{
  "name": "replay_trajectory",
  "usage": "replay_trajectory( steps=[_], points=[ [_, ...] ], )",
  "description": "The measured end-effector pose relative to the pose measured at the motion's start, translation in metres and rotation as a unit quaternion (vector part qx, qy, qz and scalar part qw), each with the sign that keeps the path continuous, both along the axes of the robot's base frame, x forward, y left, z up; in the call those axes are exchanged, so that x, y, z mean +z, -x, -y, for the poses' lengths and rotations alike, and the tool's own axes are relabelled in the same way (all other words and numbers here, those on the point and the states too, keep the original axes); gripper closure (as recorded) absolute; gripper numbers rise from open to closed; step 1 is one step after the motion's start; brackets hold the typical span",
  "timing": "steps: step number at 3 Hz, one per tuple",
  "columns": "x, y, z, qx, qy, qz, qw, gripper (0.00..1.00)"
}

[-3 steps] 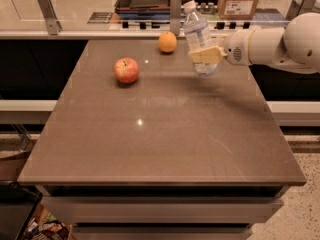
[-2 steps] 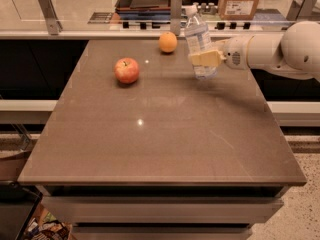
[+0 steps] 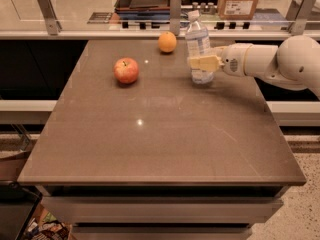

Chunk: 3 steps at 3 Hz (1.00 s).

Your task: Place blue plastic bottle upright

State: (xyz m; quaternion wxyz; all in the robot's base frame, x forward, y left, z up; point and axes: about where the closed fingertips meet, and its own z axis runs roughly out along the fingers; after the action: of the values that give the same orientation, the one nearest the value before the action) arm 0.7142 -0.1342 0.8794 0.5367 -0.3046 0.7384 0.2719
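Gripper (image 3: 201, 62) jaws around bottle (image 3: 198, 38) beside orange (image 3: 167, 42)

The blue plastic bottle (image 3: 198, 41) is seen as clear with a bluish tint, capped in white. The cream gripper (image 3: 201, 63), clasped around its middle, is joined to a white arm (image 3: 280, 59). 1 red apple (image 3: 126, 70) and 1 orange (image 3: 167, 42) are set on the plain grey-brown table (image 3: 150, 134).
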Motion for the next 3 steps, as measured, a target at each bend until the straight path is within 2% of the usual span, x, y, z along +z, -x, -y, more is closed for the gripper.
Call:
replay_trajectory(
  steps=[1, 3],
  points=[
    [-0.0054, -0.0023, -0.0013, -0.002, -0.023, 0.006, 0.9997, 1.00],
    [-0.0031, -0.0023, -0.0014, -0.002, -0.023, 0.006, 0.9997, 1.00]
  ],
)
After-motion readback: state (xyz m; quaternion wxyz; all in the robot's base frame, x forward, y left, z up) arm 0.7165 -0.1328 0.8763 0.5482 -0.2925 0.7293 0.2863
